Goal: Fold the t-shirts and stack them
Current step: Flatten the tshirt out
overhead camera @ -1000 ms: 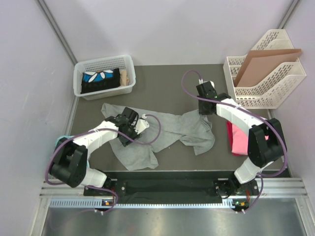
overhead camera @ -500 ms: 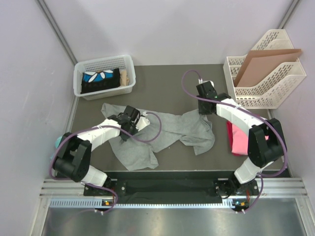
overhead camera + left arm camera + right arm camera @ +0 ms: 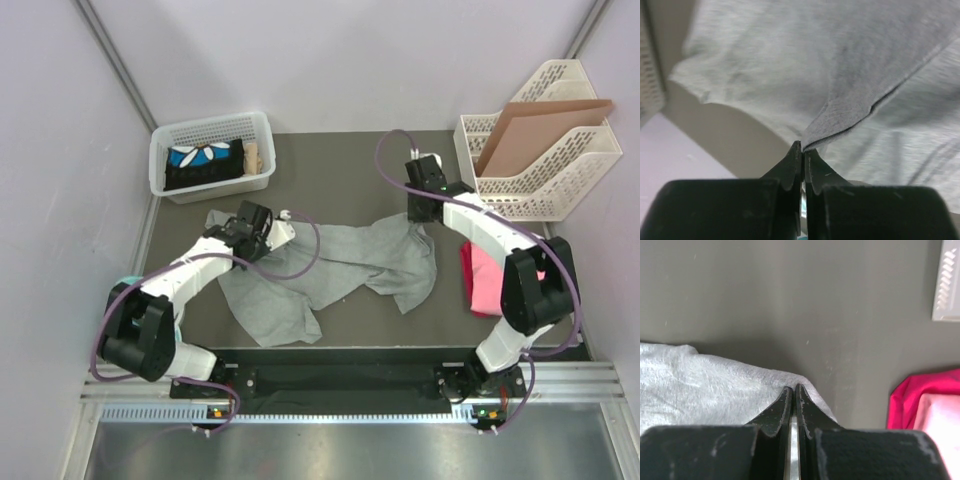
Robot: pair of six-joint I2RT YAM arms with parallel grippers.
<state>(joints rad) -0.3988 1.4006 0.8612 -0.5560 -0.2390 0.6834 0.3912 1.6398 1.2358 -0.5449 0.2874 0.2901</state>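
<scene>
The grey t-shirt point(image 3: 340, 262): it lies crumpled in the middle of the dark table point(image 3: 330, 170), stretched between the two arms
The pink t-shirts point(image 3: 482, 285): they sit in a small pile on the right, near the grey one but apart from it
The left gripper point(image 3: 802, 147): it is squeezed tight on a folded edge of the grey t-shirt, at the far left part
The right gripper point(image 3: 793, 390): it is squeezed tight too, and it pinches the far right edge of the same shirt
Around them: a white basket point(image 3: 165, 165) with dark clothes sits far left, and a white rack point(image 3: 560, 190) with a brown cardboard sheet point(image 3: 535, 130) sits far right
What could go wrong: both pinches are tiny, so the cloth may slip out if the arms pull too hard. The left one holds a fold, not a clear corner, so the shirt may stay twisted
What is different from a second ago: the left gripper was open and closer to the front; now it is closed and nearer the basket. The right gripper has moved back, and the far edge looks straighter
</scene>
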